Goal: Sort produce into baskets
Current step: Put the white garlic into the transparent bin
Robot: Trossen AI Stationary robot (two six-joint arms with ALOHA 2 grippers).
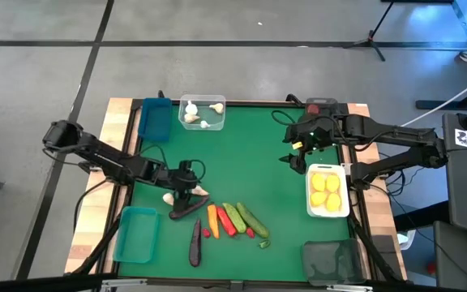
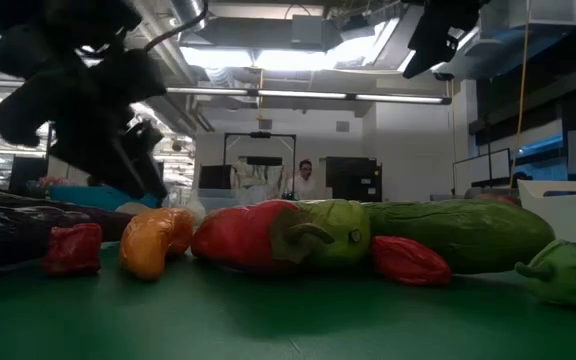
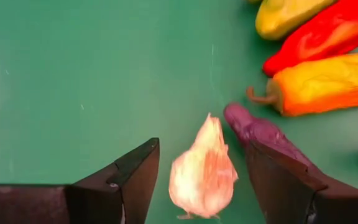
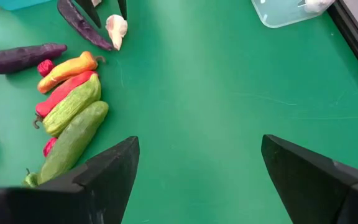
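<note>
We see an eggplant (image 3: pixel 263 134) just beside the garlic bulb (image 3: pixel 202 171), with an orange pepper (image 3: pixel 328 82) and red pepper (image 3: pixel 328 34) beyond it. The garlic lies on the green mat (image 3: pixel 92 81) between our left gripper's (image 3: pixel 197 180) spread, untouching fingers. Our right gripper (image 4: pixel 197 171) hangs open near the lemon tray (image 1: pixel 328 191). A person stands far behind.

Grey concrete floor (image 1: pixel 217 73) w/ dark seams, ceiling strip lights (image 2: pixel 308 97), person (image 2: pixel 305 180) in bkgd

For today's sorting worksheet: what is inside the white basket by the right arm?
The white basket holds yellow lemons, about four, packed close together. Anything beneath them is hidden.
</note>
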